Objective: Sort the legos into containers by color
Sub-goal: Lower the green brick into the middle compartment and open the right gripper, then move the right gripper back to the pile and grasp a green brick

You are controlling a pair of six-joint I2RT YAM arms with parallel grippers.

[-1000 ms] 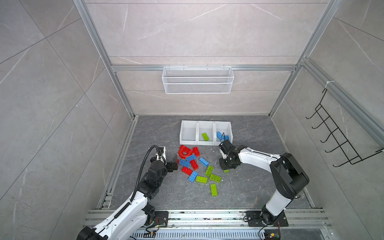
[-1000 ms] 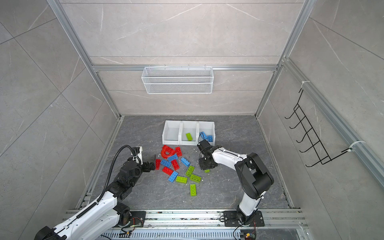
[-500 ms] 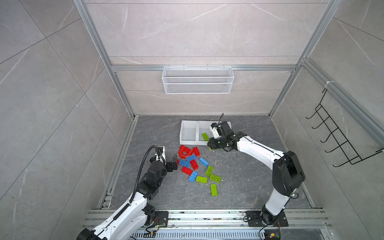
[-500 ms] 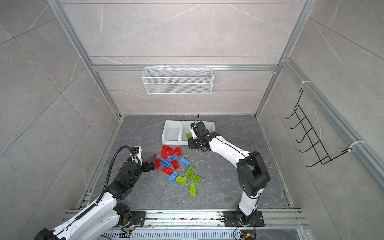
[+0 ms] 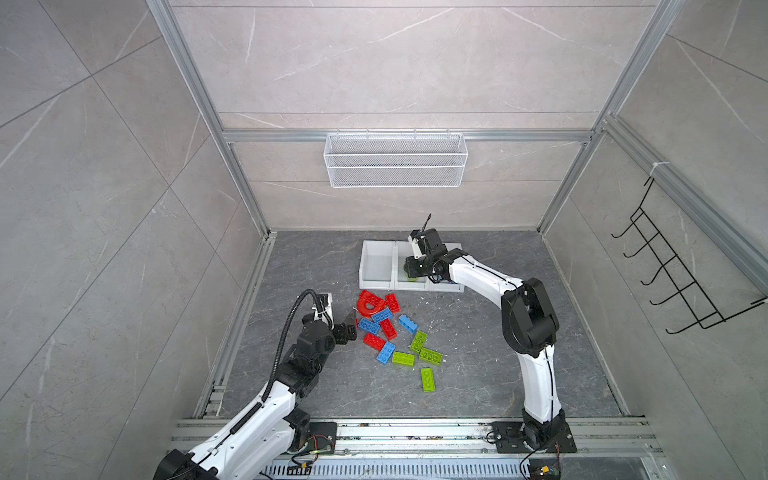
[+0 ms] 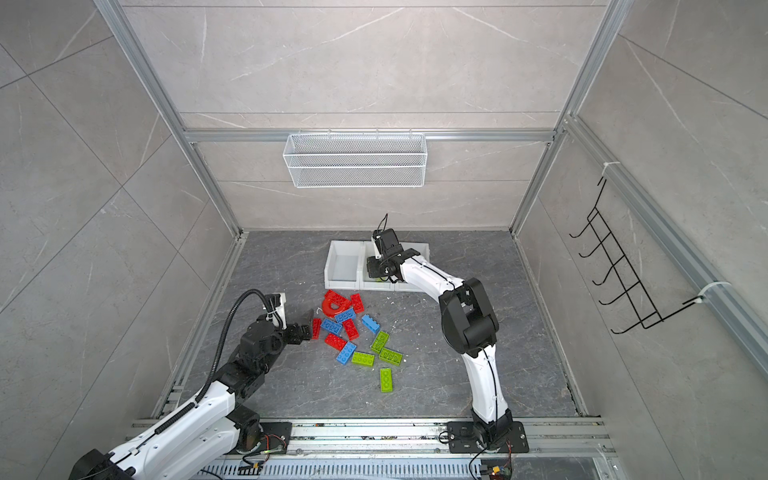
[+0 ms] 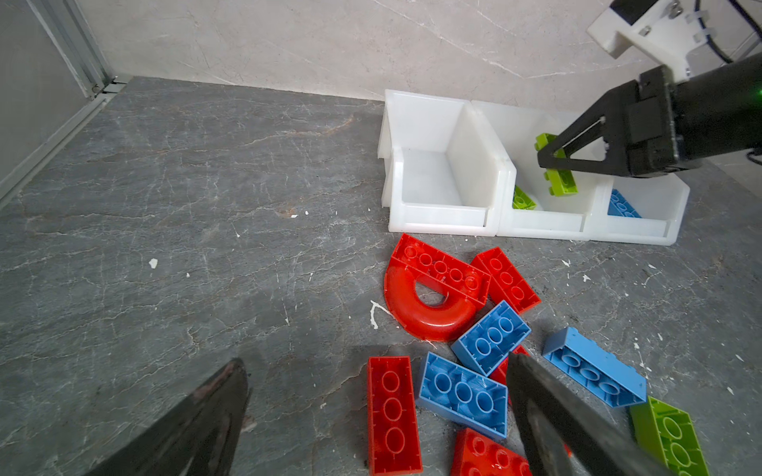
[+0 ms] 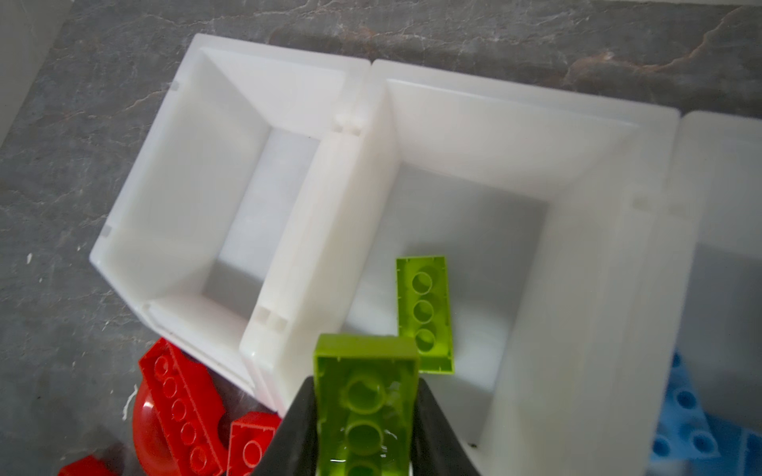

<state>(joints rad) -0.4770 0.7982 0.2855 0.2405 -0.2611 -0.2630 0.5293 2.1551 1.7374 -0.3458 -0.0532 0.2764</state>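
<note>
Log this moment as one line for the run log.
right gripper: shut on green brick, over middle bin | left gripper: open, by loose bricks

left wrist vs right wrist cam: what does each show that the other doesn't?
Left wrist only: the open left tool and blue bricks on the floor. Right wrist only: the hollow underside of the lime brick clamped in the right tool. Both: that brick above the middle bin, a second lime brick inside it, the red arch, the empty left bin.
</note>
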